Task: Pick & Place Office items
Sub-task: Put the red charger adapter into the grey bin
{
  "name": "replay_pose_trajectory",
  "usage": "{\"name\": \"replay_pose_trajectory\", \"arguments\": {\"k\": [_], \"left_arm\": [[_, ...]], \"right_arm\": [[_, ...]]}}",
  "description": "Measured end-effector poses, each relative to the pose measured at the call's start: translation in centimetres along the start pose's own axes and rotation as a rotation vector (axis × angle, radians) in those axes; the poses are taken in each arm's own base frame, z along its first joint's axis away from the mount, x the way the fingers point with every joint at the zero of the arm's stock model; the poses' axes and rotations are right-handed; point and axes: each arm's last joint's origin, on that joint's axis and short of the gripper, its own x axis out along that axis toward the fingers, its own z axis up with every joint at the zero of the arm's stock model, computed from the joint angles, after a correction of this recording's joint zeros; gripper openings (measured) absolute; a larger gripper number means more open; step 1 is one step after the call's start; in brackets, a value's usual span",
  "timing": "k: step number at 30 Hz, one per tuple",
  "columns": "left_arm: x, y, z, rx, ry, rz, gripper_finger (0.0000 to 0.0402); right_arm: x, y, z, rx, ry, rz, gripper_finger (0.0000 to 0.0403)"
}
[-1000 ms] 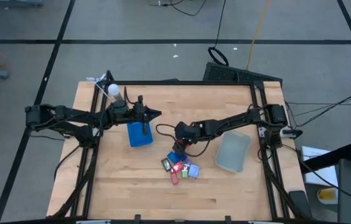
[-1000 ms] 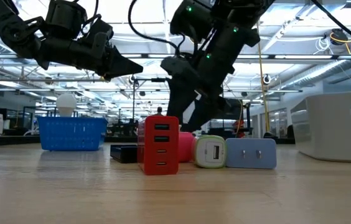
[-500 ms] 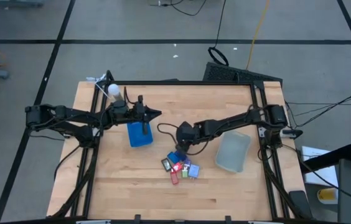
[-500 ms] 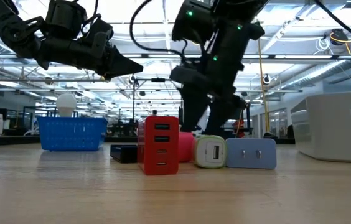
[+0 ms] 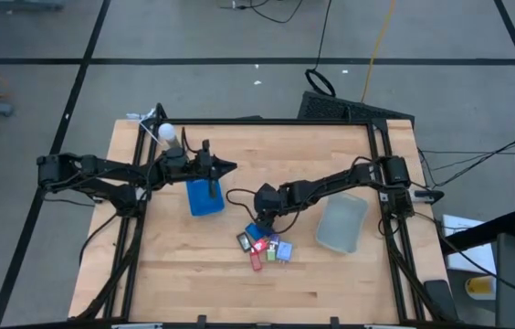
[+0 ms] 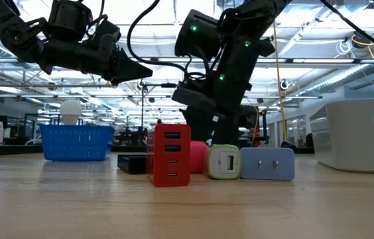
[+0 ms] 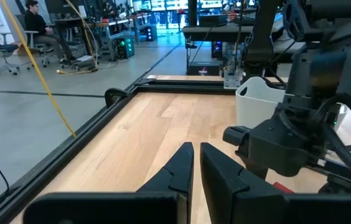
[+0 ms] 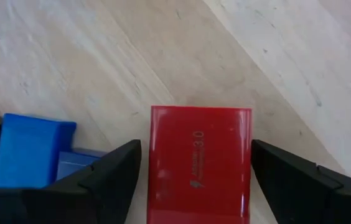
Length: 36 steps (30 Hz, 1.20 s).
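Note:
The office items (image 5: 263, 244) lie in a small pile of red, blue, green, purple and black blocks at the table's middle. The low view shows an upright red block (image 6: 172, 154) with green (image 6: 224, 162) and pale blue (image 6: 266, 164) ones beside it. My right gripper (image 5: 260, 219) hangs open just over the pile's far end. In its wrist view its fingers (image 8: 110, 177) stand on either side of a flat red block (image 8: 200, 158) without touching it, and blue blocks (image 8: 29, 149) lie alongside. My left gripper (image 5: 228, 167) is shut and hovers above the blue tray (image 5: 204, 196).
A clear plastic bin (image 5: 341, 222) stands right of the pile and shows at the right in the low view (image 6: 359, 136). A white ball-shaped thing (image 5: 165, 133) sits at the far left corner. Black frame rails (image 5: 378, 183) run along the table's sides. Bare wood lies toward the near edge.
My right gripper has moved a little toward the table's near edge and has come down toward the pile, turning somewhat on the way. The left arm, the pile and the tray have kept still.

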Motion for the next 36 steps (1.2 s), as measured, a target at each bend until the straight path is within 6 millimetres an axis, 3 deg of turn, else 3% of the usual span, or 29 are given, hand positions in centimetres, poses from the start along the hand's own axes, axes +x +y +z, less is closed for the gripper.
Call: {"name": "replay_pose_trajectory", "arguments": {"k": [4,9,16,20,26,36], "left_arm": [[0.0,0.0,0.0,0.002,0.000,0.000,0.0031],[0.0,0.0,0.0,0.016,0.001,0.000,0.0031],[0.0,0.0,-0.1,0.017,0.010,0.000,0.0031],[0.0,0.1,-0.1,0.017,0.011,0.006,0.0031],[-0.1,0.4,-0.2,0.015,0.013,0.022,0.0031],[-0.1,0.6,-0.2,0.011,0.014,0.027,0.0031]], "right_arm": [[0.1,-0.1,0.0,-0.051,0.008,-0.006,0.0281],[0.1,-0.6,0.3,-0.078,0.013,-0.010,0.0200],[-1.2,-0.8,1.0,-0.156,-0.027,0.015,0.0203],[-5.1,-0.4,1.9,-0.205,-0.137,0.054,0.0203],[-11.2,-0.5,1.1,-0.236,-0.329,0.130,0.0203],[-17.8,-3.7,-3.5,-0.276,-0.652,0.358,0.0203]]}}
